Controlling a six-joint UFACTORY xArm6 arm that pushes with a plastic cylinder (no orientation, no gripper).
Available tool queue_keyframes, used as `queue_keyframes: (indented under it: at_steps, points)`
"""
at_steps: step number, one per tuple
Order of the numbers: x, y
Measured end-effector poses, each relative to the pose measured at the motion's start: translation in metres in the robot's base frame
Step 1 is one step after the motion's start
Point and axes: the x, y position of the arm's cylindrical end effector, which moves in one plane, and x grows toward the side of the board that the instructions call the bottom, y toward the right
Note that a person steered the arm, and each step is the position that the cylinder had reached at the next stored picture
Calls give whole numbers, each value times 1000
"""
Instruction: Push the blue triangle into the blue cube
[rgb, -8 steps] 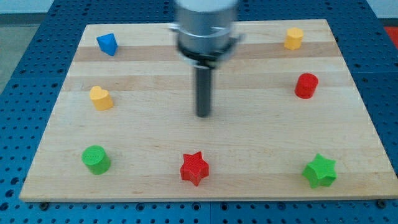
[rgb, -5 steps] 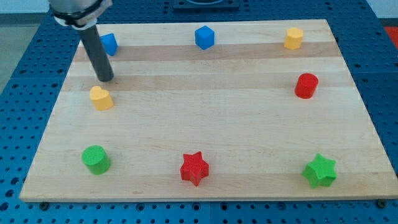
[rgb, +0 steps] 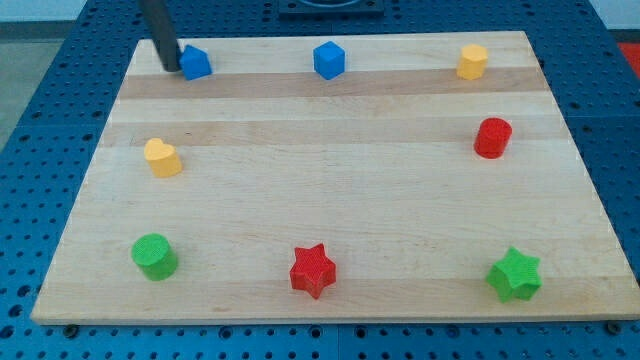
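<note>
The blue triangle (rgb: 196, 62) lies near the board's top left corner. My tip (rgb: 171, 67) stands right against its left side, touching or nearly so. The blue cube (rgb: 328, 60) sits at the top middle of the board, well to the right of the triangle, with bare wood between them. The rod runs up out of the view's top.
A yellow heart (rgb: 161, 157) lies at the left, a green cylinder (rgb: 154, 256) at the bottom left, a red star (rgb: 313, 270) at the bottom middle, a green star (rgb: 514, 275) at the bottom right, a red cylinder (rgb: 492, 137) at the right, a yellow block (rgb: 473, 61) at the top right.
My tip swung from the board's middle to the left, then up to the blue triangle's left side. The triangle has shifted a little to the right.
</note>
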Motion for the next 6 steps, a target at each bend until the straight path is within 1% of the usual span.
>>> queue_keyframes:
  at_steps: [2, 3, 5, 6]
  points:
    - [0, 9]
    - [0, 51]
    - [0, 154]
    - [1, 167]
